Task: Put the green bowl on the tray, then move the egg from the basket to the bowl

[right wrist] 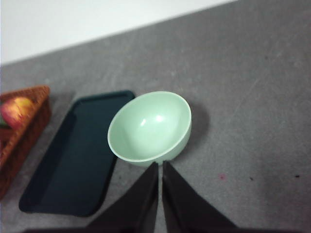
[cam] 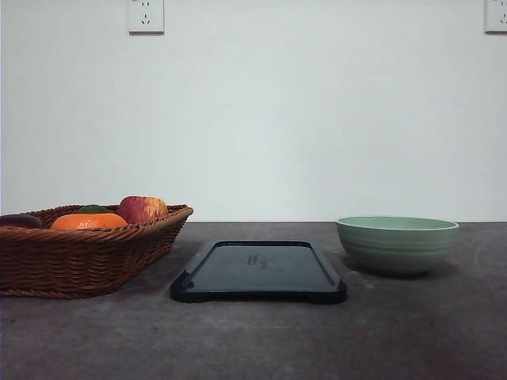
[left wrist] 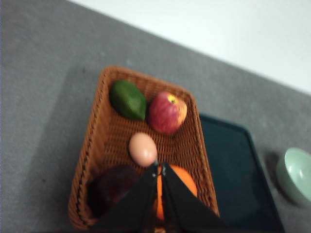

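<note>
Left gripper [left wrist: 160, 165]: fingers pressed together, tips meeting, nothing between them. It hangs in the air clear of the basket [left wrist: 99, 160], tips well away from the egg [left wrist: 143, 149]; there is no contact.

Right gripper [right wrist: 160, 165]: fingers likewise closed tip to tip, empty, held in the air, well clear of the green bowl [right wrist: 149, 127].

Writing: faint embossed marking at the centre of the tray [cam: 257, 272] in the front view, too small to read. No other labels.

Basket contents, left wrist view: egg near the middle; red apple [left wrist: 167, 112] and green avocado-like fruit [left wrist: 127, 99] side by side at the far end; orange [left wrist: 181, 187] and a dark purple-brown fruit [left wrist: 112, 187] at the near end, partly behind the fingers.

Layout, front view: basket at left on the grey table [cam: 253, 340], tray in the middle, bare; green bowl at right, upright, empty, resting on the table just beside the tray, not on it. Two wall sockets [cam: 146, 16] above.
</note>
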Available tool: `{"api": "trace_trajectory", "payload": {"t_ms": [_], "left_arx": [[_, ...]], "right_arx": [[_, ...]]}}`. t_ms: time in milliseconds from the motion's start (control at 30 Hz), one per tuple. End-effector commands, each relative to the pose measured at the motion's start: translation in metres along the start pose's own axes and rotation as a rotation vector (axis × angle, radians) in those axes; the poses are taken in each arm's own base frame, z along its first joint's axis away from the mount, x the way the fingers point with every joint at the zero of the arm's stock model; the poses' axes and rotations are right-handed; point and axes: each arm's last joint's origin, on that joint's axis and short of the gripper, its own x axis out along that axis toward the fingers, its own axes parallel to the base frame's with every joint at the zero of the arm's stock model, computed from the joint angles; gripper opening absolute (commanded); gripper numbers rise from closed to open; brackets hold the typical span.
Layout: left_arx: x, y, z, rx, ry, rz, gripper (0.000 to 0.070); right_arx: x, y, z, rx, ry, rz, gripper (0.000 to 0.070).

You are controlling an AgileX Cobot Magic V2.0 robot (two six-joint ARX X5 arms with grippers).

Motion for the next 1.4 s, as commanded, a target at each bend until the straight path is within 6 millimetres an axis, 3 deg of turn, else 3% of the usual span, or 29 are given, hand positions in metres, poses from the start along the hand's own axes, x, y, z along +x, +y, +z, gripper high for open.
{"api": "trace_trajectory", "payload": {"t_ms": [0,333,800,900,933,1000,1067,1133,1367], "left_arx": [[0.001,-0.004,0.011,0.045,0.012,-0.004,0.0],[0.029,-0.013,0.034,0.094,0.236,0.038,0.0],[0.073,-0.009,0.031,0.119,0.481,-0.054,0.0],[0.074,-0.009,0.031,0.126,0.478,-0.056,0.0],[0.074,-0.009,0.031,0.127,0.472,-0.058,0.001],[0.074,-0.01,0.032,0.13,0.462,-0.06,0.0094],[0.074,-0.01,0.033,0.132,0.455,-0.062,0.0237],[0.075,-0.01,0.034,0.134,0.445,-0.065,0.0315],[0.076,-0.011,0.036,0.139,0.424,-0.071,0.0312]], "right_arx": [[0.003,0.003,0.01,-0.034,0.02,-0.002,0.0006],[0.04,0.004,0.042,-0.057,0.274,-0.057,0.0006],[0.095,0.008,0.062,-0.068,0.513,-0.043,0.0007],[0.1,0.008,0.06,-0.064,0.535,-0.045,0.009],[0.101,0.007,0.059,-0.063,0.539,-0.047,0.017],[0.102,0.007,0.059,-0.063,0.542,-0.048,0.029],[0.102,0.007,0.059,-0.063,0.541,-0.051,0.0321],[0.102,0.007,0.06,-0.064,0.539,-0.057,0.0322],[0.113,0.007,0.069,-0.04,0.553,-0.078,0.0321]]}}
